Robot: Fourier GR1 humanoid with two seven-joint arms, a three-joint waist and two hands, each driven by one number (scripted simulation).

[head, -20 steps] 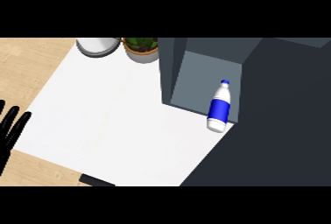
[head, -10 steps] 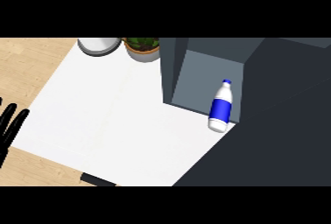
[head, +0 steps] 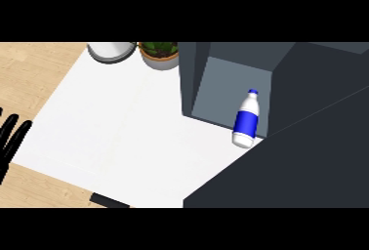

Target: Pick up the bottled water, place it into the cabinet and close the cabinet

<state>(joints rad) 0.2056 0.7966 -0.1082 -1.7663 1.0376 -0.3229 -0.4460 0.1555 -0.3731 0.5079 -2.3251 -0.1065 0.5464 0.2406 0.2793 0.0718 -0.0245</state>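
White plastic water bottle with blue label [head: 246, 120] at the dark grey cabinet [head: 231, 88].
We see the left hand [head: 10, 139] cut off, fingers straight; white countertop [head: 122, 132], potted plant [head: 159, 52].

A kitchen: white counter [head: 130, 132], dark cabinet [head: 238, 83], potted plant [head: 159, 52].
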